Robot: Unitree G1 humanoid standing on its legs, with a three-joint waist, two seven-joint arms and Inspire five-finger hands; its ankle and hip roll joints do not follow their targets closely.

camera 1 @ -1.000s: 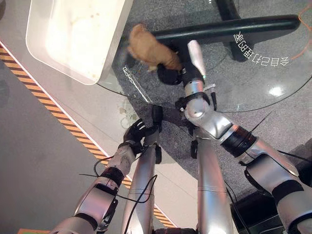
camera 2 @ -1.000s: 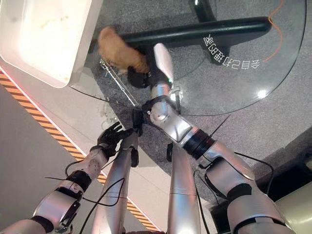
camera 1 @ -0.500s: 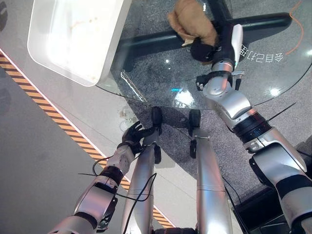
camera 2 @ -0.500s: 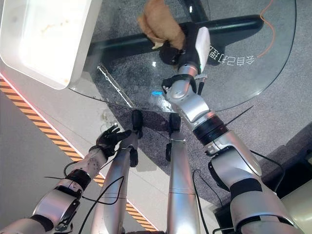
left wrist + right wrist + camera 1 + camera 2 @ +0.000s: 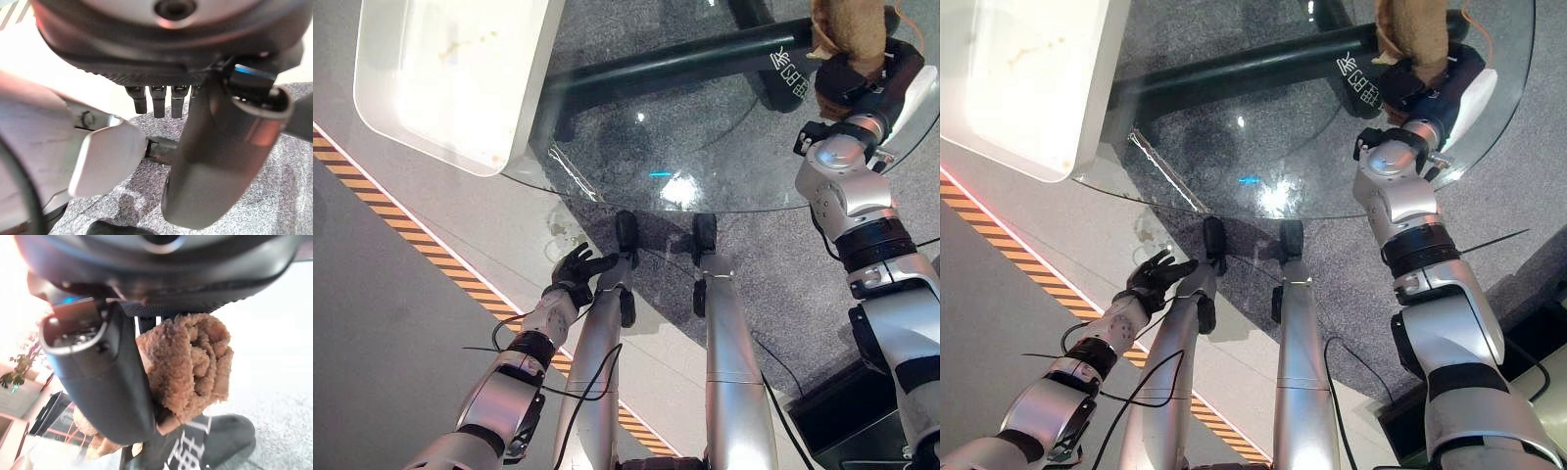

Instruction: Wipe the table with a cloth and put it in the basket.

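The right hand (image 5: 858, 80) is clamped on the cloth (image 5: 850, 26) over the glass bench's (image 5: 705, 147) right side; the left hand (image 5: 576, 272), fingers relaxed, hangs below the bench's near edge.

The glass counter (image 5: 724, 147) is seen ahead, with its base bar (image 5: 685, 64) lying beneath it, running from left to right. A basket (image 5: 450, 73) is placed at the counter's left edge, overlapping it at the far left. At the counter's far right, the cloth (image 5: 850, 27) is held above the glass in the right hand (image 5: 862, 80), the fingers (image 5: 146, 323) being curled round it. The left hand (image 5: 576, 272) is held low, nearer than the counter's near edge and well apart from the basket.
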